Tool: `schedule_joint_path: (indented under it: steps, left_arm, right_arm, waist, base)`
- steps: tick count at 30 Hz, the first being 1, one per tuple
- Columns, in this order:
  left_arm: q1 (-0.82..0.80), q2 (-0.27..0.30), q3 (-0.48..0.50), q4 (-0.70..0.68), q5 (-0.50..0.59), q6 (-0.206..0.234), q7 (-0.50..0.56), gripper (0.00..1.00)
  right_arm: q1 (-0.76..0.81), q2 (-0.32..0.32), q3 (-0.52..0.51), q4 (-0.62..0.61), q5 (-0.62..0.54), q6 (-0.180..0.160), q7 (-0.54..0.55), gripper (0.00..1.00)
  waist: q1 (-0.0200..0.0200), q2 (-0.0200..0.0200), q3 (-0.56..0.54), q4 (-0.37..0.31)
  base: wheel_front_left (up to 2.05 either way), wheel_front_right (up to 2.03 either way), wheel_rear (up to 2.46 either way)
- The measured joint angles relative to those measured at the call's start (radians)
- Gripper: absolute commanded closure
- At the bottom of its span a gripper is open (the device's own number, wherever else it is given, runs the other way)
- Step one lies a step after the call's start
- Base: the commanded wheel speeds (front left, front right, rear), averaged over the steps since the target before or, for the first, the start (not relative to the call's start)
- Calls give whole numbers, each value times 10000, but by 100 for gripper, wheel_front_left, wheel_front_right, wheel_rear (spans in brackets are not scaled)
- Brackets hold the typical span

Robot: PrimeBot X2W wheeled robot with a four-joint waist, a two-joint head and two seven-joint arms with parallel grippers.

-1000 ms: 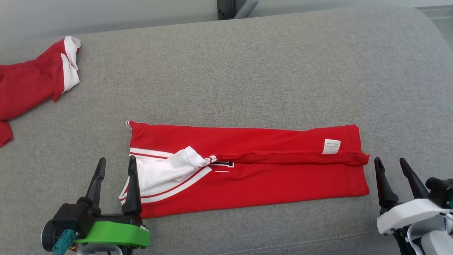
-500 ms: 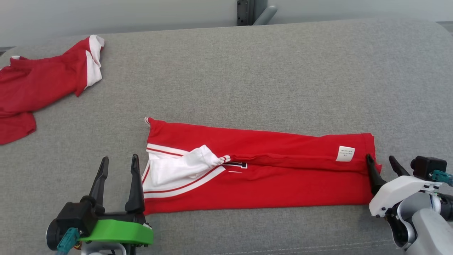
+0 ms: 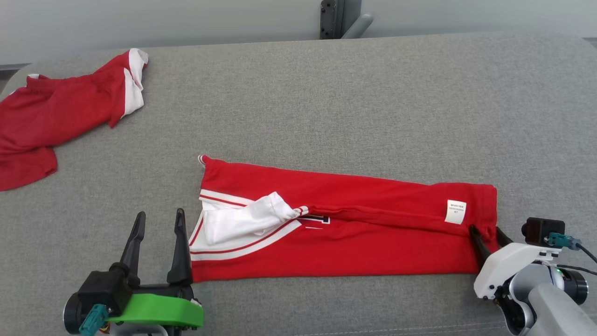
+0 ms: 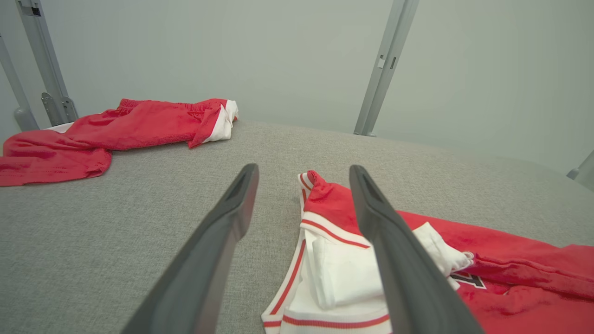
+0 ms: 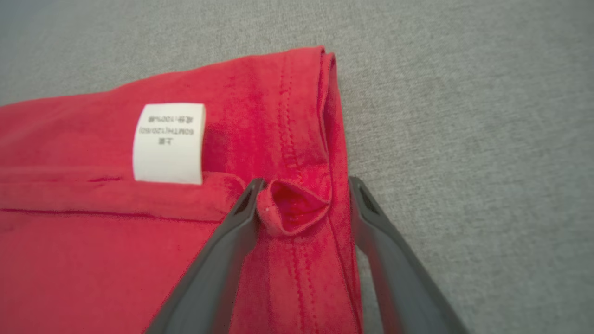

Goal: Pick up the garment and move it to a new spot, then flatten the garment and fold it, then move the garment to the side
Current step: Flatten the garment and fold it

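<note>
The garment (image 3: 336,233) is a red shirt with white, red-striped trim, folded into a long band on the grey cushion. A white label (image 3: 456,211) sits near its right end. My left gripper (image 3: 159,214) stands open just off the garment's left end, its right finger beside the white trim (image 4: 325,278). My right gripper (image 3: 485,229) is at the right end. In the right wrist view it (image 5: 306,182) is open and straddles a small bunched fold of the red hem (image 5: 297,208), with the label (image 5: 169,143) up to the left.
A second red and white garment (image 3: 56,116) lies crumpled at the far left of the grey cushion (image 3: 326,102). A metal post (image 3: 333,18) rises behind the back edge. The cushion's front seam runs along the bottom of the head view.
The head camera has shifted. My right gripper has moved in from beside the garment's right end onto the hem, fingers now either side of a fold. The left gripper stays open in place.
</note>
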Motion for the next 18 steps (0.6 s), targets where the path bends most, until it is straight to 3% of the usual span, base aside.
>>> schedule_joint_path:
  steps: [2,4,13,18]
  left_arm:
    - [12,-29,4,29,46,-35,0,0]
    - [37,-58,6,42,77,-56,0,0]
    - [133,-119,86,86,176,-173,0,0]
    - [199,-159,140,102,222,-186,0,0]
  right_arm:
    - [-59,2,182,88,35,2,0,76]
    - [-147,23,341,184,77,2,-17,100]
    - [-528,-178,539,550,387,15,-282,100]
    - [-732,-757,454,514,646,13,-270,100]
  waist:
    - [0,0,-26,-30]
    - [0,0,-53,-55]
    - [0,0,-207,-227]
    - [0,0,-283,-400]
  base:
    - [0,0,0]
    - [0,0,0]
    - [0,0,0]
    - [0,0,0]
